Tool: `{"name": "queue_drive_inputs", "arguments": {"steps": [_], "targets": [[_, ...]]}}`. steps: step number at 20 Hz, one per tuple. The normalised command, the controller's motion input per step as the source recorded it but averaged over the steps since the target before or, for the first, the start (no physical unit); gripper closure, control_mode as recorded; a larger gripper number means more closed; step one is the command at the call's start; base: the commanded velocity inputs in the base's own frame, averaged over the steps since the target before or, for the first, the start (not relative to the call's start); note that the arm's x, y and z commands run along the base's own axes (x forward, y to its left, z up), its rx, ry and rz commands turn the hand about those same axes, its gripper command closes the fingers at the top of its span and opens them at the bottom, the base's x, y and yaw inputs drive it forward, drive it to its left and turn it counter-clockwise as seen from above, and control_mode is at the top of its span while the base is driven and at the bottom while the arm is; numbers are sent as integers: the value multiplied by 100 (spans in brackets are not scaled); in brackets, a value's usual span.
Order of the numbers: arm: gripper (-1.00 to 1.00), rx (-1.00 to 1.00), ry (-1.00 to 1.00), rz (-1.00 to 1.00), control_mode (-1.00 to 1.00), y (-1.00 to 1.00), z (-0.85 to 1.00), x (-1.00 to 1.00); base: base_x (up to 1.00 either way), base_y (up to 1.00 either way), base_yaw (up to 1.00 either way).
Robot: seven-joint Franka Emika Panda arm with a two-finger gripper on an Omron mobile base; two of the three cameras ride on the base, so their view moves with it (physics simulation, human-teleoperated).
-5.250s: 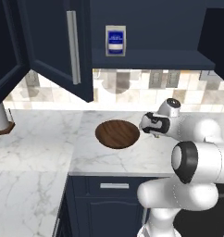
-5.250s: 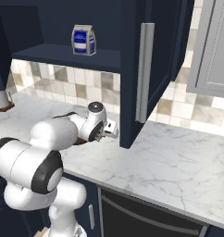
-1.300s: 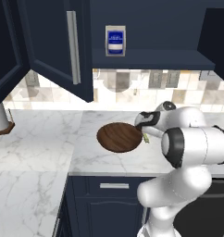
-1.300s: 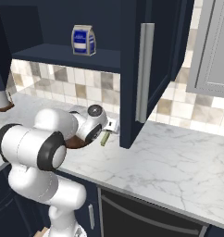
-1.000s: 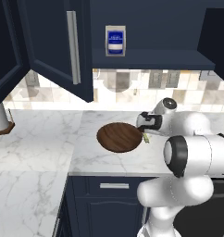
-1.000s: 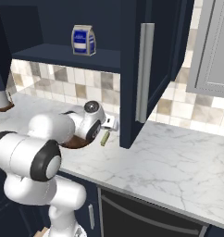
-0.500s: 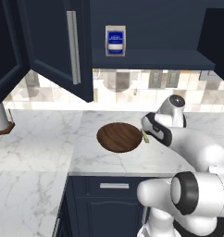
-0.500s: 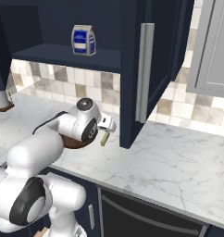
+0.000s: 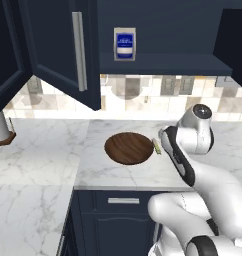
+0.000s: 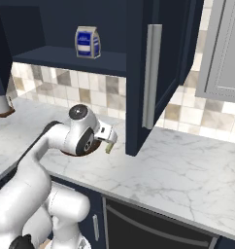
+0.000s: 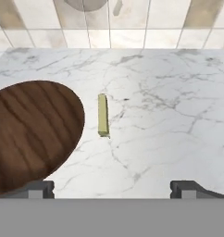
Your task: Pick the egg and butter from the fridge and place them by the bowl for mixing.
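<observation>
The butter (image 11: 102, 115), a thin pale yellow-green stick, lies flat on the white marble counter (image 11: 169, 115), free of the gripper (image 11: 113, 187), whose two dark fingertips stand wide apart with nothing between them, on the near side of the stick. Just left of the butter, not quite touching it, sits the bowl (image 11: 33, 132), wide, shallow and dark brown wood. Beyond them a tiled wall (image 11: 132, 23) of beige and grey squares rises at the far edge of the counter. Higher up, a small blue and white carton (image 9: 124, 44) stands on a shelf of the navy cabinets (image 9: 58, 45), whose doors hang open.
</observation>
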Motion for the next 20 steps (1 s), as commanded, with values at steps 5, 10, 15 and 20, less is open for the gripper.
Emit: {"name": "queue_drive_inputs", "arguments": {"steps": [5,10,15,20], "targets": [[-100,3,-3,0,-100,0,23,-58,0,0,0],[-100,3,0,0,-100,0,29,-50,0,0,0],[-100,-2,6,0,-100,3,13,-38,0,0,0],[-100,0,0,0,100,0,0,-2,0,0,0]]}}
